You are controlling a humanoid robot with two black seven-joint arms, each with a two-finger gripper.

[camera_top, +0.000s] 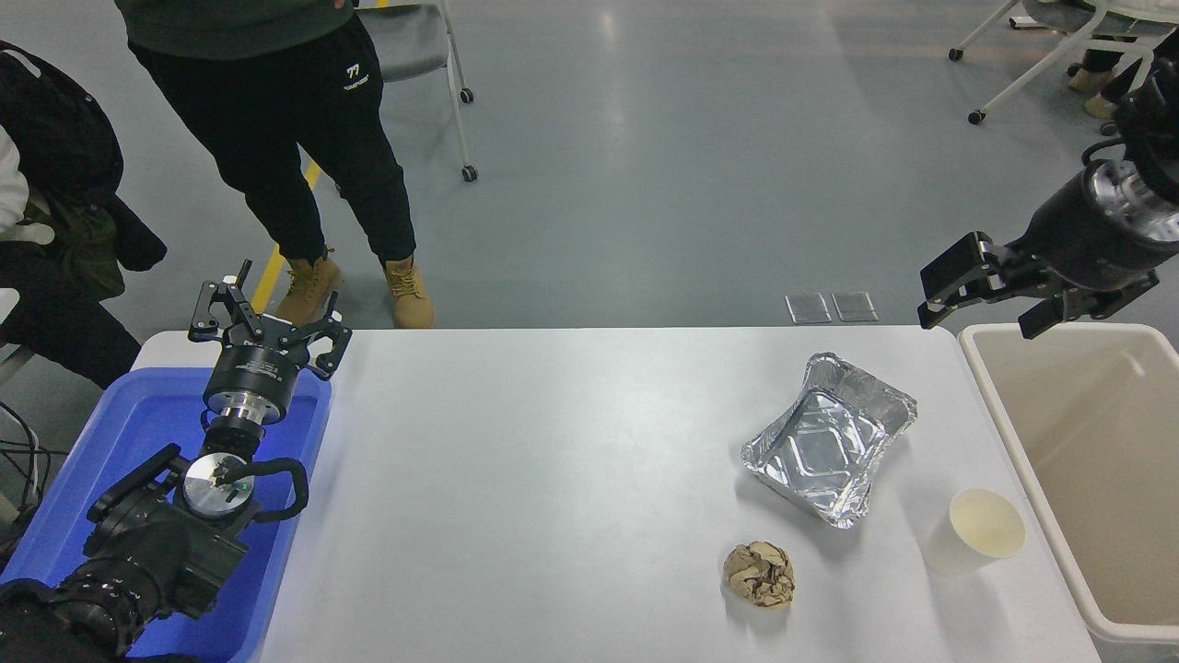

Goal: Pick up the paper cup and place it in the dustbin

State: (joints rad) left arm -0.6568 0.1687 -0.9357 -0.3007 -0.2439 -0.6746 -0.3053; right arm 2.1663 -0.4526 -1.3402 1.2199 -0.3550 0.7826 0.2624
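Paper cup [976, 534] stands upright on the white worktop [553, 479], mouth up, at the near right, just beside the long rim of the dustbin [1022, 460] and apart from it by a narrow strip of bare surface. A crumpled brown paper ball [759, 575] lies to its left, and a foil tray [829, 437] sits a little farther back, tilted across the worktop.

On the near left, the left gripper [267, 327] is parked over a blue tub [55, 525], its jaws spread, well away from the cup.

Farther back, the right gripper [990, 295] hangs in the air above the far corner of the dustbin, jaws apart and holding nothing. The cup lies toward the camera from it and lower down, with the tray off to the side of that path. The cup's axis is vertical, so a grasp would likely close across its tapered wall from the sides. The right arm is by far the nearer one, and the pickup is not yet begun. The thin wall may crush under a hard squeeze.

At the far side a person's legs [304, 157] show on the floor.
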